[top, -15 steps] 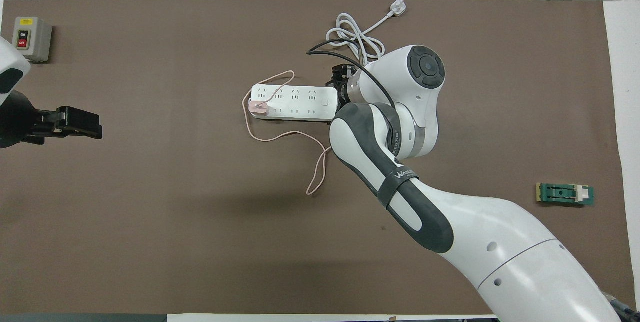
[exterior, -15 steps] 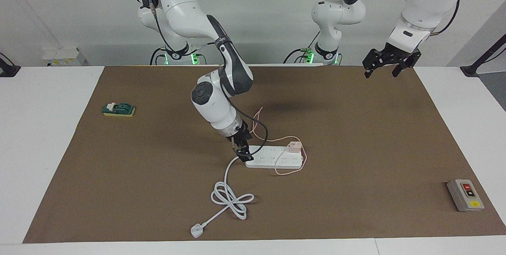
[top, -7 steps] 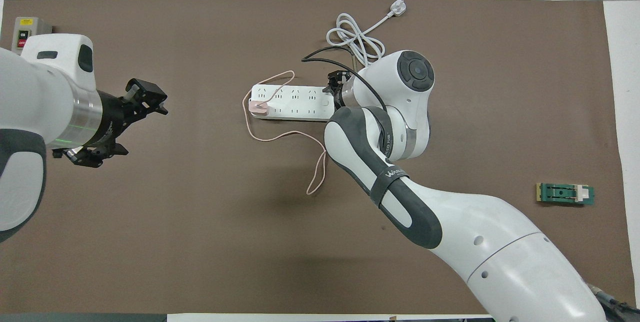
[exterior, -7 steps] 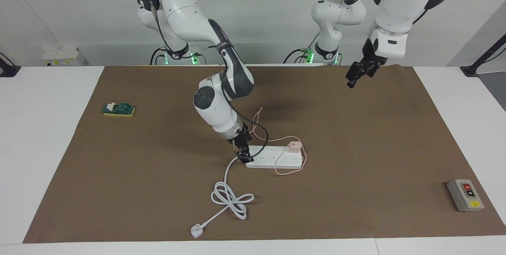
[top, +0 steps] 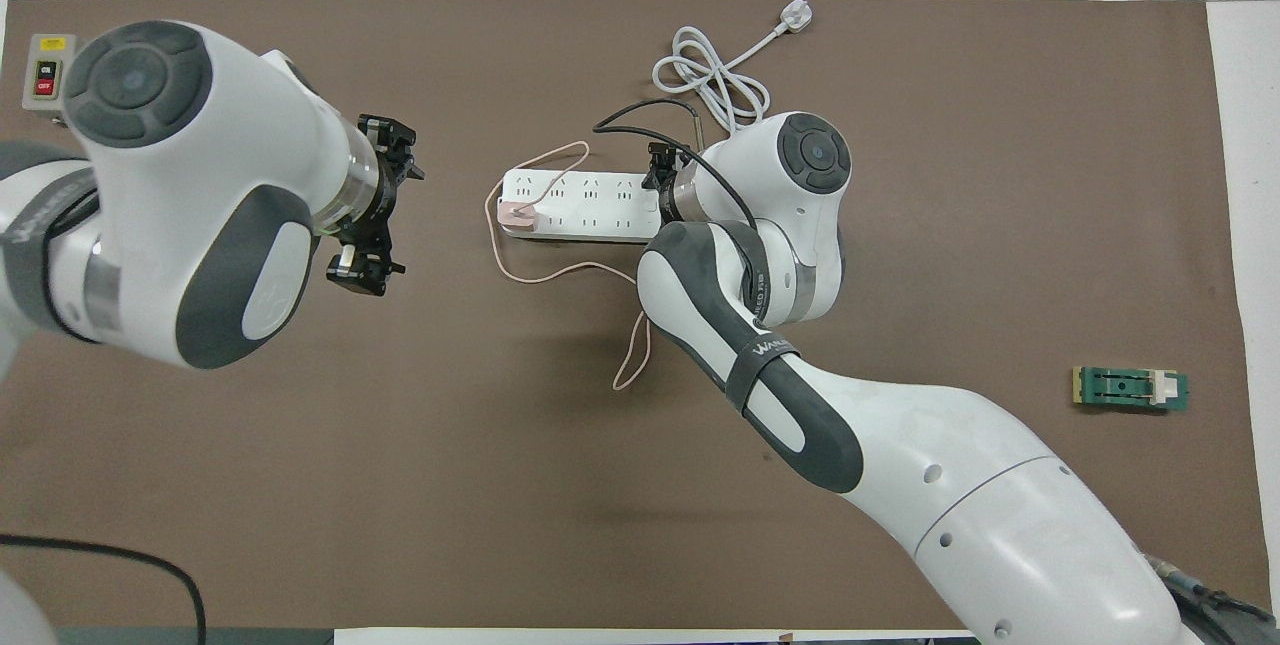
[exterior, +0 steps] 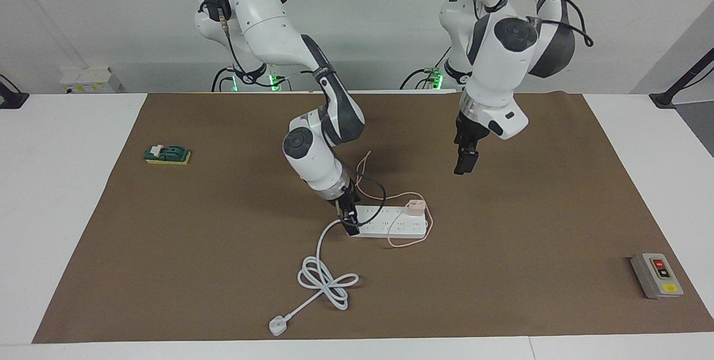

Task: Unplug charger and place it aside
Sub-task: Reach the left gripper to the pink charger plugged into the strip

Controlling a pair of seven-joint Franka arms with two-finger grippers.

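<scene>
Two arms are seen over one brown mat (exterior: 167, 270) (top: 300, 525). One charger (exterior: 415, 207) (top: 518, 216), one white power strip (exterior: 389, 222) (top: 585, 207), one grey switch box (exterior: 656, 276) (top: 46, 76) and one green block (exterior: 167, 154) (top: 1131, 389) are counted on it.

The charger is plugged into the strip at the end toward the left arm's side of the table. Its pink cable (exterior: 410, 240) (top: 560, 272) is looped around that end of the strip and trailed over the mat toward the robots. The strip's thick white cord (exterior: 323, 276) (top: 710, 75) is coiled on the mat farther from the robots, and its plug (exterior: 276, 325) (top: 795, 17) is laid loose.

The right gripper (exterior: 350, 224) (top: 662, 168) is lowered onto the strip's other end, where the cord leaves it; whether its fingers are spread or clenched cannot be told. The charger is found at the far end of the strip from this gripper, well apart.

The left gripper (exterior: 464, 160) (top: 378, 205) is held in the air over bare mat, pointed down, with its fingers spread and nothing between them. The charger is near it but apart, lower on the table.
</scene>
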